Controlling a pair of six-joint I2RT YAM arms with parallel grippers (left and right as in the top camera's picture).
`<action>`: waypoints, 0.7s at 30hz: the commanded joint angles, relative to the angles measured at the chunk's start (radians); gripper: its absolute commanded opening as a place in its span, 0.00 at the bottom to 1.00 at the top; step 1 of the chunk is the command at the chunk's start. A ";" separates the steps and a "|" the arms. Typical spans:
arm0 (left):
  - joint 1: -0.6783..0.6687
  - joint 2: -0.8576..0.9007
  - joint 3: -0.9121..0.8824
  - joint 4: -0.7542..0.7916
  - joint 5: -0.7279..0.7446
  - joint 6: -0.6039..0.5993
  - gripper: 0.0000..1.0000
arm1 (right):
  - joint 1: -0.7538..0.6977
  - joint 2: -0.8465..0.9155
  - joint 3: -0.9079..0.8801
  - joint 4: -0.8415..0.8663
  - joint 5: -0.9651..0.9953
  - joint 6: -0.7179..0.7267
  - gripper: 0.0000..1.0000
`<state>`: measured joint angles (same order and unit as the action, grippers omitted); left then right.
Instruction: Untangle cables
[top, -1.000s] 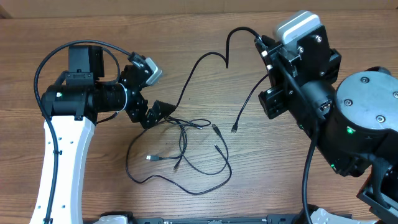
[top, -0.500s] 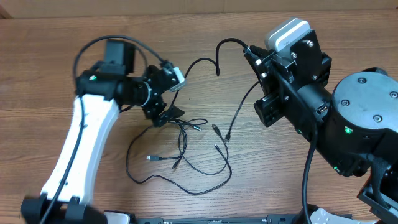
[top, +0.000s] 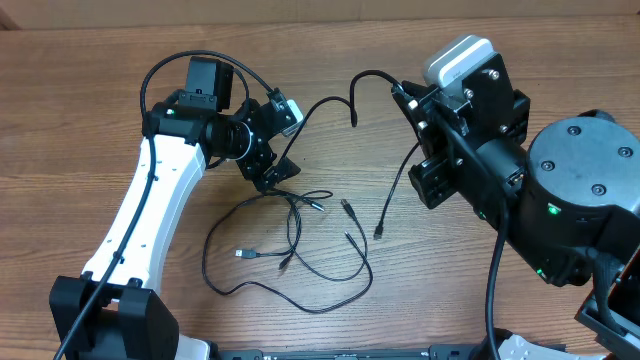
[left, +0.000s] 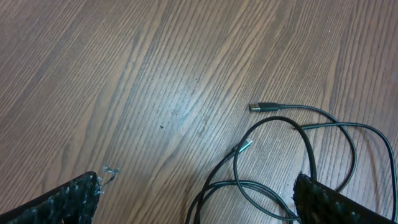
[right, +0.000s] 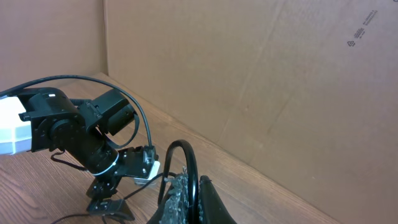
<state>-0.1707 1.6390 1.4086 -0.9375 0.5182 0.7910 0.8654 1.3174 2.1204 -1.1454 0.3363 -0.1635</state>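
Observation:
Several thin black cables (top: 300, 240) lie in a loose tangle on the wooden table, with small plug ends (top: 243, 254) showing. My left gripper (top: 275, 172) is open and well above the tangle's upper left edge. In the left wrist view its fingers (left: 199, 205) straddle crossing cable loops (left: 273, 199), with a plug (left: 258, 107) lying beyond. My right gripper (top: 403, 92) is shut on one cable (top: 356, 78), which arches up to the left. Its other part hangs down to a plug (top: 378, 235). The right wrist view shows the jaws (right: 194, 182) pinching that cable (right: 186, 149).
The wooden table (top: 100, 80) is backed by a cardboard wall (right: 280, 74). The left arm's white link (top: 150, 210) crosses the left side. The bulky right arm (top: 560, 210) fills the right side. The left arm also shows in the right wrist view (right: 81, 137).
The left arm has moved down and slightly right, its gripper now above the tangle's upper left. The right gripper has shifted slightly left with its cable, whose hanging end has swung.

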 joint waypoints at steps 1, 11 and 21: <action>0.001 0.009 -0.001 -0.003 -0.002 -0.014 1.00 | 0.003 -0.016 0.021 0.006 -0.001 0.007 0.04; 0.000 0.009 -0.001 -0.007 0.000 -0.014 1.00 | 0.003 -0.016 0.021 0.003 -0.001 0.023 0.04; 0.000 0.009 -0.001 0.033 -0.111 -0.020 0.04 | 0.003 -0.016 0.021 0.003 0.007 0.022 0.04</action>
<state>-0.1707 1.6390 1.4086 -0.9188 0.4759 0.7849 0.8658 1.3174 2.1204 -1.1465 0.3367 -0.1528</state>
